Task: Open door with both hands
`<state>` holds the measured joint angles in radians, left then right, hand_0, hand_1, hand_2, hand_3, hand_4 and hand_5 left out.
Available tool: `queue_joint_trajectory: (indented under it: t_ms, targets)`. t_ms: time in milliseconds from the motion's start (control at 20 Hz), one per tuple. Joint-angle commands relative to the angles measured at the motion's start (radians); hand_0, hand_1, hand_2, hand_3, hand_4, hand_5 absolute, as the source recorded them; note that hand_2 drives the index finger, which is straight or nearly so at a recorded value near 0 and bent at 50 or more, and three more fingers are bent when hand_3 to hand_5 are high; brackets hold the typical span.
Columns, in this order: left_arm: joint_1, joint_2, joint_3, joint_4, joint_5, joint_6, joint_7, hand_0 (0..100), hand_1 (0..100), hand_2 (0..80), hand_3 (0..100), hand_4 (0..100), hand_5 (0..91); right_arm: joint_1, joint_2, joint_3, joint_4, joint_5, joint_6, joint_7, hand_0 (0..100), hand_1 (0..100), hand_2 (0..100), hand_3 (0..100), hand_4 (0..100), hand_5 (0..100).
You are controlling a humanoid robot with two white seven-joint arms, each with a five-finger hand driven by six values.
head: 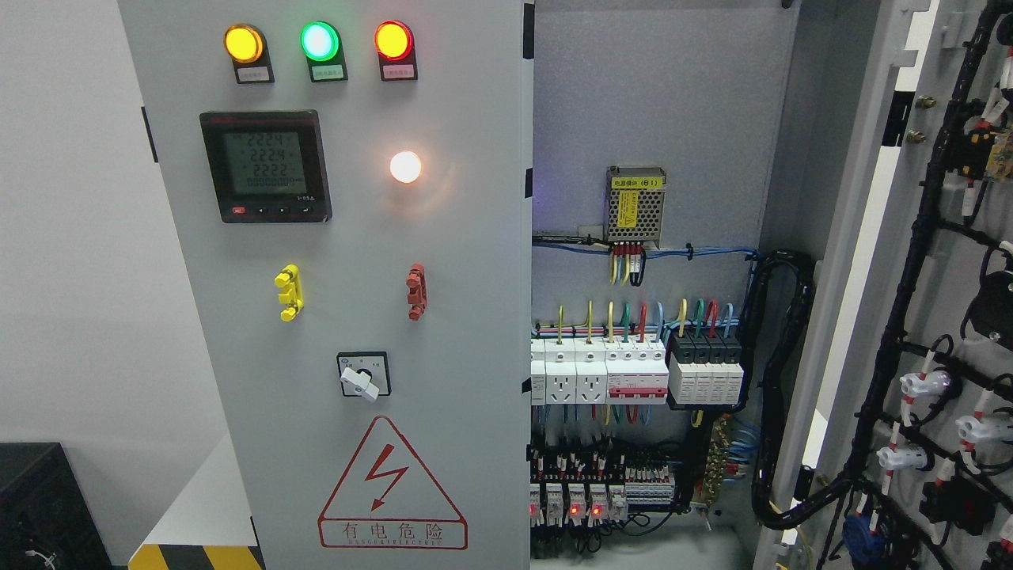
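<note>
Neither robot hand shows anywhere in the head view, so whether the fingers are spread, curled or clamped on anything cannot be told, nor which arm is nearer the work.

The electrical cabinet has two doors. The right door (942, 317) is swung wide open at the right edge of the view, its inner face turned toward the camera and carrying black cable looms (910, 301) and the backs of its fittings. The left door (348, 317) stands shut, filling the left half of the cabinet front, tall and upright, its free edge running vertically just left of the exposed interior (649, 317).

That left door is flat grey metal. Along its top sit three lit indicator lamps (317, 41), below them a digital meter (265, 166) and a white lamp (405, 166), then a yellow handle (288, 293), a red handle (416, 291), a rotary switch (362, 376) and a red warning triangle (392, 487).

Judging by this, one door is already open and the left one remains; any reach would need to come up toward its handles or free edge.
</note>
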<state>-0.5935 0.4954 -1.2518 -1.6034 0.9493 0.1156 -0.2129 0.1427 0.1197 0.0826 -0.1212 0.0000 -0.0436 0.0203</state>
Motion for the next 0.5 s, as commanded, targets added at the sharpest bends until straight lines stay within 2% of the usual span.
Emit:
queue_joint_trajectory:
  t_ms: [0,100,200,350,450]
  targets:
    - [0.253,0.088,0.008,0.342,-0.122,-0.019,-0.003,12,56,0.0,0,0,0.0,0.0,0.0,0.0,0.0,-0.031,0.001,0.0,10,13,0,0,0,0]
    - [0.305,0.057,0.012,0.481,-0.123,-0.037,-0.008,12,56,0.0,0,0,0.0,0.0,0.0,0.0,0.0,-0.029,0.001,0.0,10,13,0,0,0,0]
    - [0.354,0.017,0.02,0.656,-0.123,-0.098,-0.01,12,56,0.0,0,0,0.0,0.0,0.0,0.0,0.0,-0.031,0.001,0.0,10,13,0,0,0,0]
    - [0.395,-0.096,0.032,0.975,-0.121,-0.19,-0.014,12,56,0.0,0,0,0.0,0.0,0.0,0.0,0.0,-0.031,0.001,0.0,10,13,0,0,0,0]
    - [0.429,-0.171,0.098,1.174,-0.124,-0.235,-0.037,12,56,0.0,0,0,0.0,0.0,0.0,0.0,0.0,-0.029,0.001,0.0,10,13,0,0,0,0]
